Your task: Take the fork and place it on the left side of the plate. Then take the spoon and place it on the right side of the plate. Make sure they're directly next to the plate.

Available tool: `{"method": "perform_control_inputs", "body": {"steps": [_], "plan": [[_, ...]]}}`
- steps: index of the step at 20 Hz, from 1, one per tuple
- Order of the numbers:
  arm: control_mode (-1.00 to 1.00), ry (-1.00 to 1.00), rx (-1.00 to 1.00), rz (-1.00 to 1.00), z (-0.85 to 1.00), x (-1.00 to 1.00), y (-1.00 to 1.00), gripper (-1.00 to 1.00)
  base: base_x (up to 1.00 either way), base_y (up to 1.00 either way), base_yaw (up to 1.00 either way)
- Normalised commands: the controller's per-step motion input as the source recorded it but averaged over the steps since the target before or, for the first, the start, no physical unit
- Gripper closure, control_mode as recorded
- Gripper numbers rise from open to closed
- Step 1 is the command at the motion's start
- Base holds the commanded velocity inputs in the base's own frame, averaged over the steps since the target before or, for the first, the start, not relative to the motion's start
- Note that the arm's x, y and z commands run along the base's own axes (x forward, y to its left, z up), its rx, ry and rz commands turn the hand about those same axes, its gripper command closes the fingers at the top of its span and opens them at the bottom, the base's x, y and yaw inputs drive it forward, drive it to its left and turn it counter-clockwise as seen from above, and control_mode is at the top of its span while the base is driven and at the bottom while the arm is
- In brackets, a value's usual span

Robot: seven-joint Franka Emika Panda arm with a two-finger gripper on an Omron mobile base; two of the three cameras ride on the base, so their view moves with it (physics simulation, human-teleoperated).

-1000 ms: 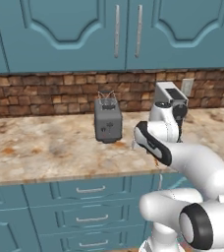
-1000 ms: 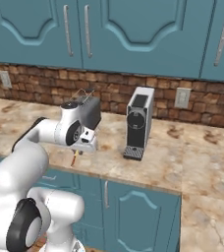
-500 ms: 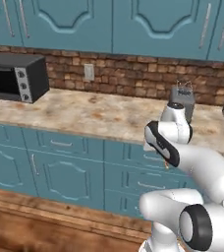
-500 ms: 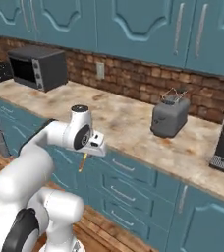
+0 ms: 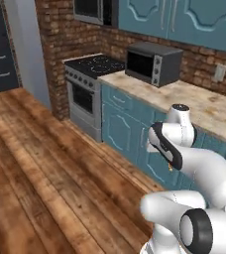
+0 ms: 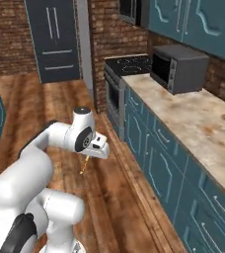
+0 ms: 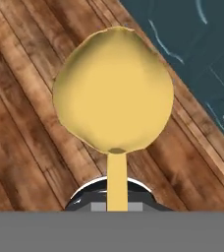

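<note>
Hanging from the gripper (image 6: pixel 91 157), the spoon (image 7: pixel 113 98) points down toward the wooden floor (image 5: pixel 30 163), its thin handle pinched between the closed jaws and its rounded yellow bowl looming large in the hand view, toward 12 o'clock from the grip. In the right base view the spoon (image 6: pixel 84 165) shows as a slim orange sliver dropping from the hand toward 7 o'clock, clear of the floor (image 6: pixel 109 197) and of the teal cabinet fronts (image 6: pixel 159 168) just beside it at 3 o'clock. From the left base view a small orange tip of the spoon (image 5: pixel 170 169) peeks below the white arm at 6 o'clock of the wrist.

Beyond the arm, a run of marbled countertop (image 5: pixel 204 106) stretches toward 2 o'clock in the left base view, carrying a grey microwave (image 5: pixel 152 62) against the brick wall (image 5: pixel 65 54). At 9 o'clock from the microwave stands a stove (image 5: pixel 87 89) with a dark cooktop. In the right base view the same microwave (image 6: pixel 178 66) sits at 1 o'clock from the gripper, with the countertop (image 6: pixel 193 128) running down toward 4 o'clock, and a tall dark cabinet (image 6: pixel 53 39) stands at 11 o'clock at the far end of the room.

In the hand view, teal cabinet doors (image 7: pixel 197 54) fill the corner at 2 o'clock, meeting the planked floor (image 7: pixel 25 123) along a diagonal edge.
</note>
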Motion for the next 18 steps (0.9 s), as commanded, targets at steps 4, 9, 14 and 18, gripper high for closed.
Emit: {"method": "perform_control_inputs", "body": {"steps": [4, 9, 14, 18], "plan": [[1.00, 0.00, 0.00, 0.00, 0.00, 0.00, 0.00, 1.00, -0.44, 0.35, 1.00], [1.00, 0.00, 0.00, 0.00, 0.00, 0.00, 0.00, 1.00, -0.38, 0.38, 1.00], [1.00, 0.00, 0.00, 0.00, 0.00, 0.00, 0.00, 1.00, 0.00, 0.69, 0.83], [1.00, 0.00, 0.00, 0.00, 0.00, 0.00, 0.00, 1.00, 0.96, 1.00, 0.10]]}}
